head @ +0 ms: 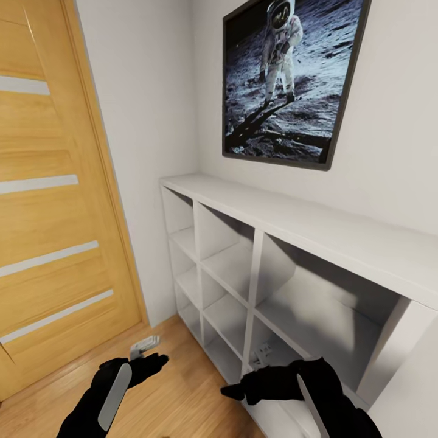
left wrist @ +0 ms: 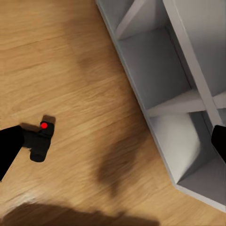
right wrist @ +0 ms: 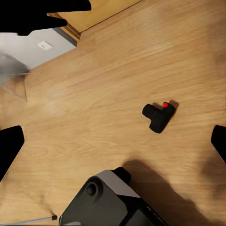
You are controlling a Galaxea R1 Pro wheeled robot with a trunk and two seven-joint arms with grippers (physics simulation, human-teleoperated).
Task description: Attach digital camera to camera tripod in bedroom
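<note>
**Camera on the floor, both grippers empty**

While both arms hung low before the white cube shelf (head: pixel 316 243), the left gripper (head: pixel 149 363) and right gripper (head: pixel 234 389) stood spread wide, fingertips at opposite edges of each wrist view, holding and touching nothing. Between the right gripper's fingers, the digital camera (right wrist: pixel 159 117) lay alone on the light wood floor (right wrist: pixel 117 94): a small black box with a stubby lens and a red button. The left wrist view also showed it (left wrist: pixel 41 141), apart from the shelf. A wooden door (head: pixel 48 201) and astronaut picture (head: pixel 292 79) stood beyond.
</note>
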